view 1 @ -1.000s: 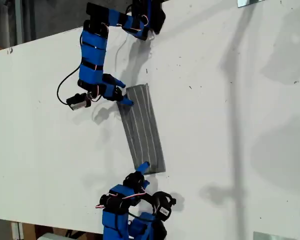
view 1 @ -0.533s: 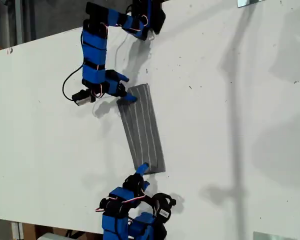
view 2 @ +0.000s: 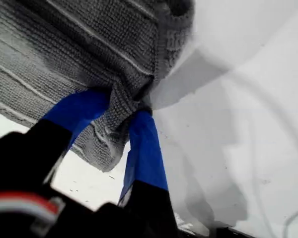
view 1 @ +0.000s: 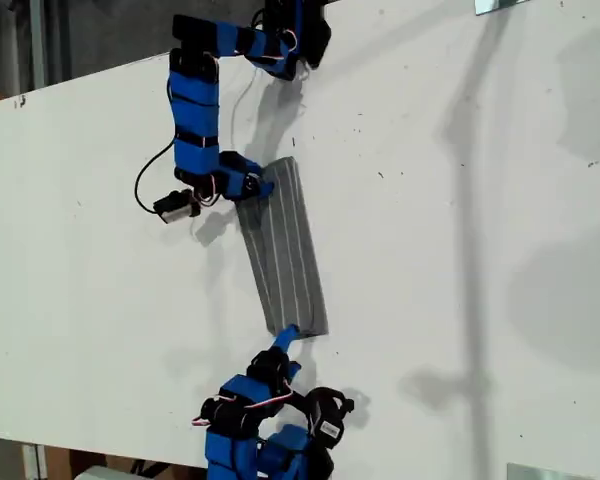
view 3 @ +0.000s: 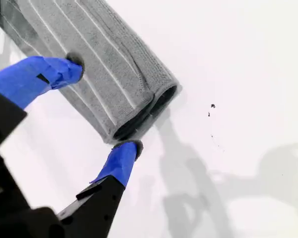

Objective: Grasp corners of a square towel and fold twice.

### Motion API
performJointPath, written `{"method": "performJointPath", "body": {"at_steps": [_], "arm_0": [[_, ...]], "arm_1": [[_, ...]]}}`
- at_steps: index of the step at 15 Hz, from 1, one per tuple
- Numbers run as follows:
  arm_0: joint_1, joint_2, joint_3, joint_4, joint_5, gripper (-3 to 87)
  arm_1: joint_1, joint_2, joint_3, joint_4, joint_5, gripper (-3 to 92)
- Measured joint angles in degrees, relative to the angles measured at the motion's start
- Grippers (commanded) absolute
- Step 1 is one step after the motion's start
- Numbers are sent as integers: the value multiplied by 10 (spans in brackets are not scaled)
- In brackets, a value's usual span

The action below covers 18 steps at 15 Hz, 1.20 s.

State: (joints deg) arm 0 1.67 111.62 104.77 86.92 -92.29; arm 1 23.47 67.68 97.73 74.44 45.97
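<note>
Second fold in hand: our first gripper (view 2: 123,111) pinches the thin grey white-striped towel's (view 1: 283,250) corner; second gripper (view 3: 100,105) stands wide, needs closing.

The white tabletop (view 1: 460,250) lay bare across the whole half toward the exterior view's right edge, and toward the left edge beyond the arms, so passage there was open. The folded towel (view 1: 283,250) ran as a narrow strip between the two arms. My first gripper (view 2: 121,111) pinched cloth at the strip's far end, blocking that approach; its loose black cable (view 1: 150,180) looped just beside it. My second gripper (view 3: 99,106) stood spread around the near end, closing that side.
</note>
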Motion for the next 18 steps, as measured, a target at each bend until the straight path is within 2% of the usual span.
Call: {"method": "performJointPath", "body": {"at_steps": [5, 8, 12, 13, 14, 15, 18], "arm_0": [[5, 6, 33, -1, -25, 296], [5, 65, 134, -17, -79, 294], [25, 304, 387, -77, -173, 294], [47, 388, 447, -75, -224, 380], [83, 455, 490, -74, -270, 385], [109, 490, 517, -83, -287, 383], [109, 535, 573, -131, -294, 322]], "arm_1": [[10, 24, 4, 23, 25, -1], [79, 122, 89, 49, 42, -1], [85, 242, 150, 80, 72, -1], [87, 269, 161, 90, 77, -1], [86, 303, 171, 107, 90, -1], [89, 338, 171, 118, 105, -1], [91, 418, 155, 192, 120, -1]]}}
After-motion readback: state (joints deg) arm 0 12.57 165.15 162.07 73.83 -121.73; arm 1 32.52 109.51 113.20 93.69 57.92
